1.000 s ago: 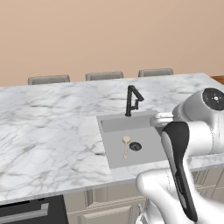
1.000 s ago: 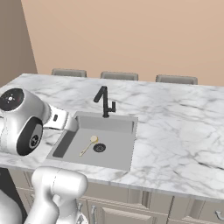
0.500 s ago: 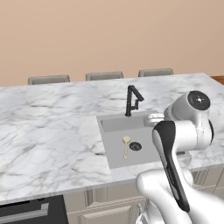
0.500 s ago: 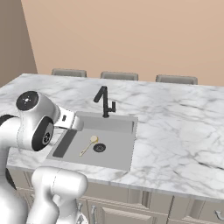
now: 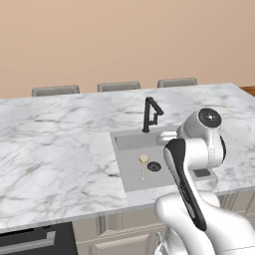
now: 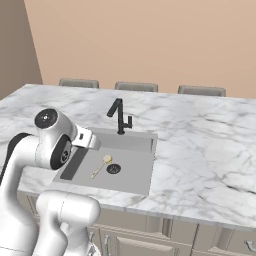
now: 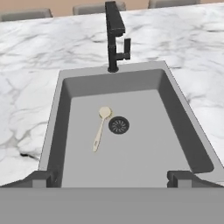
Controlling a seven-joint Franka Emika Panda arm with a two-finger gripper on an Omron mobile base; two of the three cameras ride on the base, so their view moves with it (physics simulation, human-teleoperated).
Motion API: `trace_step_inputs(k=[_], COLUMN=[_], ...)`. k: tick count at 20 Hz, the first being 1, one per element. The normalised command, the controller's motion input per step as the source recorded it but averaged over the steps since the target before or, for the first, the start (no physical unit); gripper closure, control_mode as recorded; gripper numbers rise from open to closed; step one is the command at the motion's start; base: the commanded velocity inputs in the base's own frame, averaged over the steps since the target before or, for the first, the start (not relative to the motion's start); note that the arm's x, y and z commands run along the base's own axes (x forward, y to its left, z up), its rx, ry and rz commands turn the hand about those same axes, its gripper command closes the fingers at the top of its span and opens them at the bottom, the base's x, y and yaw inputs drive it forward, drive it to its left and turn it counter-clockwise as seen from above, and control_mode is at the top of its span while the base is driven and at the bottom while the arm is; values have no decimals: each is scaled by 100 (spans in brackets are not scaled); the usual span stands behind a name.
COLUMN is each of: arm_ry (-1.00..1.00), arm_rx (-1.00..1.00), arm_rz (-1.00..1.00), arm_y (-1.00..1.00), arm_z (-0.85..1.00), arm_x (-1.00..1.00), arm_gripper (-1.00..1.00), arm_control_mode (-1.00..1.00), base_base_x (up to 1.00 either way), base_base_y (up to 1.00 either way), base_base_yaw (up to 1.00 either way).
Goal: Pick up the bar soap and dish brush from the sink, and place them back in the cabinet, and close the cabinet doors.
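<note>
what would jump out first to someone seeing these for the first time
The grey sink sunk in the marble counter, with a black faucet at its back edge. On its floor the dish brush lies just beside the round drain. The open gripper hangs at the sink's near edge.

A white marble countertop (image 5: 60, 149) veined in grey spans a kitchen island, with the backs of three grey chairs (image 5: 118, 86) showing along its far edge against a plain tan wall (image 5: 124, 40). Beige cabinet fronts (image 6: 200, 240) run beneath the counter, beside a dark appliance (image 5: 30, 241) with a bar handle.
</note>
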Motion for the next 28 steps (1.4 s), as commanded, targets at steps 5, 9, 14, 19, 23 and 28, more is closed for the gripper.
trace_step_inputs(k=[5, 9, 14, 19, 23, 28], arm_ry=[6, 5, 6, 7, 1, 3], arm_rx=[0, 1, 1, 0, 0, 0], arm_rz=[0, 0, 0, 0, 0, 0], arm_y=[5, 1, 1, 7, 5, 6], arm_z=[-31, -30, -30, -33, -28, -31], arm_x=[36, 32, 30, 35, 31, 30], arm_gripper=[-100, -100, -100, -100, -100, -100], arm_control_mode=[-100, -100, -100, -100, -100, -100], base_base_x=[0, 0, 0, 0, 0, 0], base_base_y=[0, 0, 0, 0, 0, 0], base_base_yaw=[0, 0, 0, 0, 0, 0])
